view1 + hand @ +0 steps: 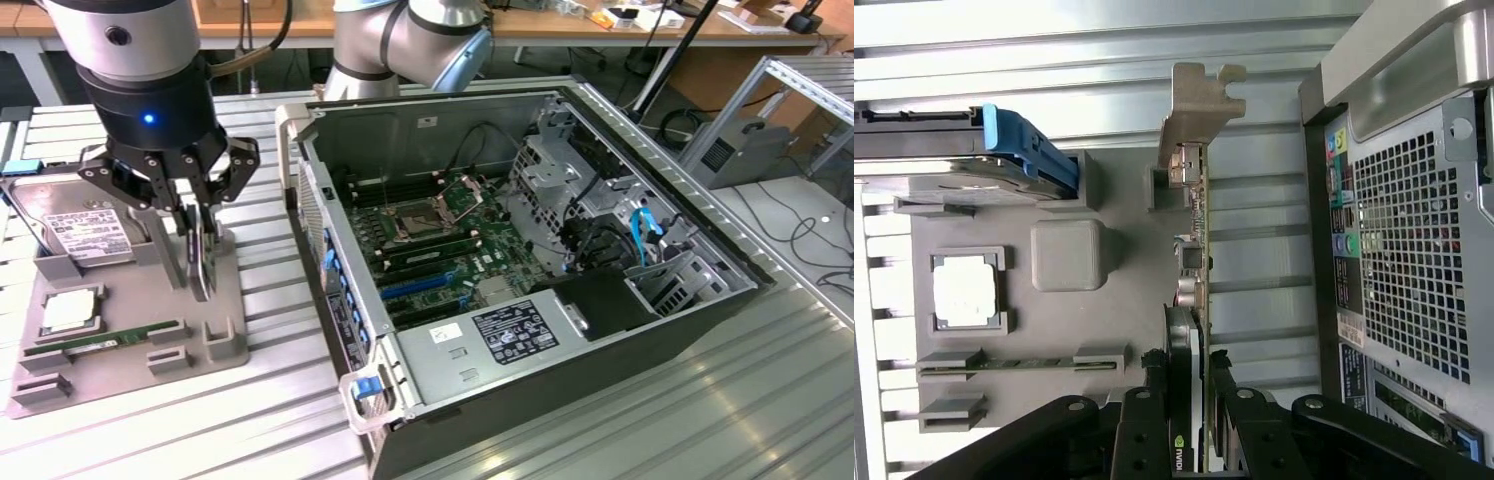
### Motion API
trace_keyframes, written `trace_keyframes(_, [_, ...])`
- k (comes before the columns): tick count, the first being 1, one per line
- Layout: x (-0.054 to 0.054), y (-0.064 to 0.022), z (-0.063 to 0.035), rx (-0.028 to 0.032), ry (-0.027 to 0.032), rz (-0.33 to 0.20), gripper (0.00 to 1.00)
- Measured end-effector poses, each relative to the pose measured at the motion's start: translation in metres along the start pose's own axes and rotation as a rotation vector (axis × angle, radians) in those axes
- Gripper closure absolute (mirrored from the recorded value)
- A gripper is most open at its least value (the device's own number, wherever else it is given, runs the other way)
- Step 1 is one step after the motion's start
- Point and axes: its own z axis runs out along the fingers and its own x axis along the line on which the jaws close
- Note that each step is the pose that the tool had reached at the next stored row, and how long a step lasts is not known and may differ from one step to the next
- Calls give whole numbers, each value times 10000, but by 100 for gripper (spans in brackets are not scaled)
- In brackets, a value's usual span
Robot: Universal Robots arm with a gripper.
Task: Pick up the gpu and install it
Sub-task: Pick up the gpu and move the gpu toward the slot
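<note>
Gripper (pixel 196 205) is hanging straight over the grey holder (pixel 220 335) on the exterior view's left, and we're watching its two fingers (pixel 1144 430) sitting mostly closed, one pressing on each face of the graphics card (pixel 1184 345). We're calling that a grip on the card's fan end. The card is held on its edge, with its silver bracket (pixel 1194 110) at the end away from the fingers. It is in the air above the holder, out of its slot. So we're judging the pickup done: clamped and lifted. Beside it the hard drive (pixel 80 235) and the memory stick (pixel 120 340) are resting in their places. Over on the exterior view's right the open computer case (pixel 534 425) is lying with its board (pixel 454 235) showing and no card fitted, so the whole install is waiting.
</note>
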Motion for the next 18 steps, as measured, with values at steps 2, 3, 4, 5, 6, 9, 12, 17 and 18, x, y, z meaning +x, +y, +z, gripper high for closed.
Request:
trace_keyframes(2, [0, 0, -9, -7, 0, -1, 73])
trace_keyframes(3, [0, 0, -13, -7, 1, 0, 73])
trace_keyframes(4, [0, 1, -18, -8, 2, 0, 73])
trace_keyframes(5, [-1, 1, -21, -9, 1, 0, 73])
trace_keyframes(6, [-1, 1, -28, -10, 1, 0, 73])
trace_keyframes(9, [-2, 3, -58, -11, 2, 0, 73])
trace_keyframes(12, [-2, 4, -91, -12, 1, 0, 73])
trace_keyframes(17, [-3, 6, -127, -11, 2, 0, 73])
trace_keyframes(18, [-3, 6, -136, -12, 1, 0, 73])
